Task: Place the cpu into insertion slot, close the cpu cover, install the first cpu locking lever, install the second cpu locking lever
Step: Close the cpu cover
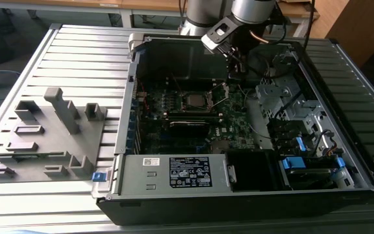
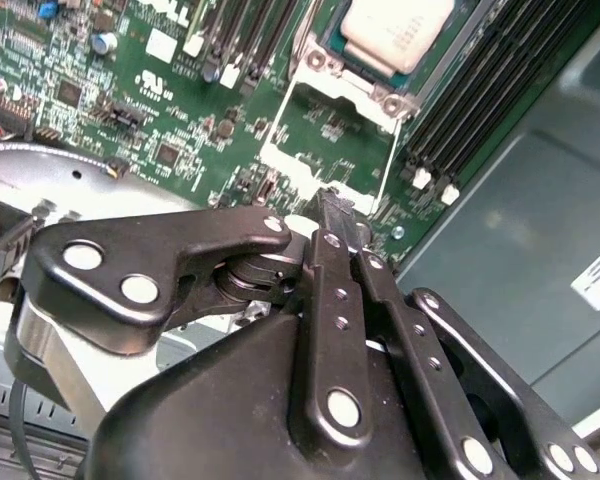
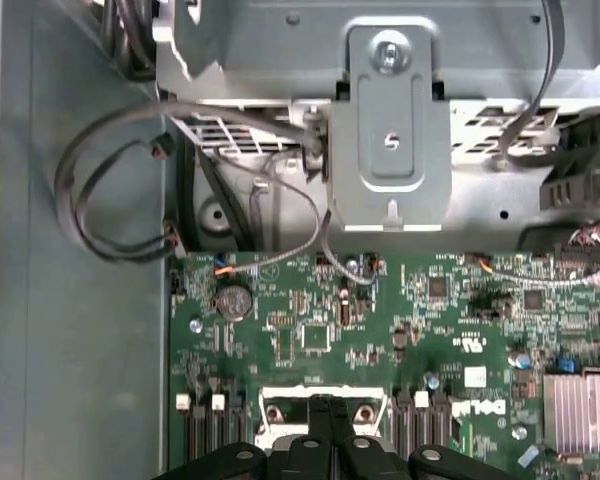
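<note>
Reading outward from the second wrist view: the end effector (image 2: 342, 215) is noted with fingers drawn together, tips above and short of the near edge of the swung-open cpu cover (image 2: 277, 128). Beyond it, the cpu (image 2: 395, 30) is seated in the insertion slot (image 2: 330, 45), at roughly 8 o'clock from the end effector in the exterior view.

Soft, even light; mild shadows

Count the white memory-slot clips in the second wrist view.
4: two white clips on one side of the cpu, two on the other; the claw may hide more.
</note>
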`<state>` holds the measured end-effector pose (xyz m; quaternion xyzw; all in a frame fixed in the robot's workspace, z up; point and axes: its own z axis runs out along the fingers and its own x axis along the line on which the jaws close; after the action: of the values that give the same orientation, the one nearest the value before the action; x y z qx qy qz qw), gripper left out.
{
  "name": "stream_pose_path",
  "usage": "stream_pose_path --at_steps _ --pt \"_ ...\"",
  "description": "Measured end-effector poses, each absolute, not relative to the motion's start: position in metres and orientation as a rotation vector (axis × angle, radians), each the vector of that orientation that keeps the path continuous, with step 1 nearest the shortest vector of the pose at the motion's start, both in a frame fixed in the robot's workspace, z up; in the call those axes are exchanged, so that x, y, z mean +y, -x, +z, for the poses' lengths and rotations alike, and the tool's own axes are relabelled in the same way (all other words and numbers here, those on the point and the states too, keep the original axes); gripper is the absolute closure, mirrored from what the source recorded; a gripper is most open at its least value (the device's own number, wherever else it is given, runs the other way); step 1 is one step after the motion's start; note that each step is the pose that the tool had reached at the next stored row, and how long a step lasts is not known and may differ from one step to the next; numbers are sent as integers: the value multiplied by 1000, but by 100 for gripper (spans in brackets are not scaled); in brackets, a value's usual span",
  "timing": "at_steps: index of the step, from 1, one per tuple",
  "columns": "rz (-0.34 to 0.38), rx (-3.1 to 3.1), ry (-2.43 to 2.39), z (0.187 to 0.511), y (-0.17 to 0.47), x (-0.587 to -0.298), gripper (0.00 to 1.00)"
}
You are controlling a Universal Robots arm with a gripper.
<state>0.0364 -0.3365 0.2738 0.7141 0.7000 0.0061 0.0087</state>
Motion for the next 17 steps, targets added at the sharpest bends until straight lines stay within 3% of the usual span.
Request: stream_pose_path --at_steps 17 --pt "18 2187 -2231 266 -56 -336 89"
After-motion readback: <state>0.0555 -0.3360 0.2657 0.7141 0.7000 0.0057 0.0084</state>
